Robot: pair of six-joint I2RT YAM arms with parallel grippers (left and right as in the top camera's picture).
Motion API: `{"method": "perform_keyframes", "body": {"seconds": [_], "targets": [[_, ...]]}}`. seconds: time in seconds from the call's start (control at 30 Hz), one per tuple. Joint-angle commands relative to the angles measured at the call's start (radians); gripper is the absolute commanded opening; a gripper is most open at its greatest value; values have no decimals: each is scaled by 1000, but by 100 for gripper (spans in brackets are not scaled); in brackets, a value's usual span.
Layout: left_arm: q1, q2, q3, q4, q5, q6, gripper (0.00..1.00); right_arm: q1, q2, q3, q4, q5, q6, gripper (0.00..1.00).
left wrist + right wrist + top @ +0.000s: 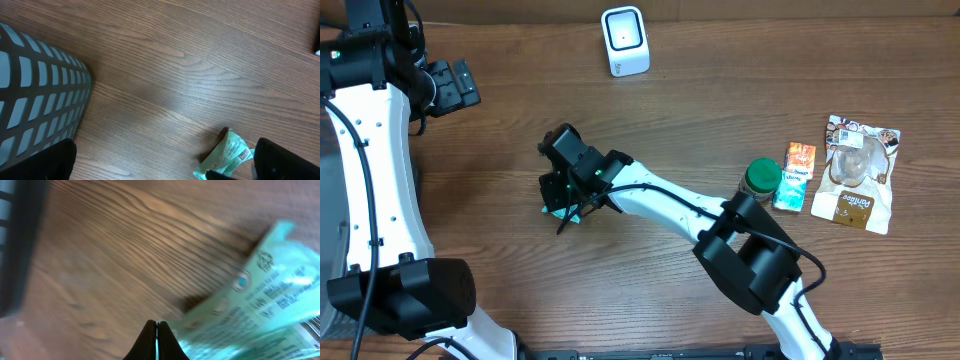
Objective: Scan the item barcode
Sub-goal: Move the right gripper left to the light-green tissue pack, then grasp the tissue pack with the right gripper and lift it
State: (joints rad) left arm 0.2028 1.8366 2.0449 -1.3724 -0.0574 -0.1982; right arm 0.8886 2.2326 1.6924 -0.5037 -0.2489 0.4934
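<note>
Packet (270, 295) — green, barcode showing — lies mid-bench, somewhat toward the left edge. I see the right hand (156, 326) down beside it, fingers pressed together at its edge; whether they pinch any film I cannot tell. The left hand (453, 85) hangs spread near the far left corner.

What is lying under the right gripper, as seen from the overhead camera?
A green packet on the wooden table; only its edges show past the right gripper from above. The gripper covers the rest, so whether it is pinched cannot be told.
</note>
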Motion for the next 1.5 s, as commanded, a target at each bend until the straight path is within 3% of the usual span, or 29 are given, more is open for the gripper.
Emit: {"method": "perform_keyframes", "body": {"seconds": [0.0,0.27,0.5,0.67,0.9,0.97,1.07,1.23,1.47], "targets": [[0,-25,14,0,-5,23,100,-12,33,-5,-38,29,-8,4],[0,-25,14,0,-5,23,100,-102,10,-2,-298,28,-31,4],[0,-25,14,0,-5,23,100,-219,-82,-2,-472,11,-219,4],[0,-25,14,0,-5,23,100,-266,-178,-2,-536,12,-290,17],[0,-25,14,0,-5,23,99,-300,-240,-3,-426,-23,-215,18],[0,-25,14,0,-5,23,100,-300,-226,-4,-407,90,-93,16],[0,-25,14,0,-5,23,100,-303,-203,-4,-423,247,135,25],[0,-25,14,0,-5,23,99,-286,-150,-4,-280,7,58,33],[0,-25,14,0,-5,23,99,-240,-45,-4,-144,85,32,34]]}}
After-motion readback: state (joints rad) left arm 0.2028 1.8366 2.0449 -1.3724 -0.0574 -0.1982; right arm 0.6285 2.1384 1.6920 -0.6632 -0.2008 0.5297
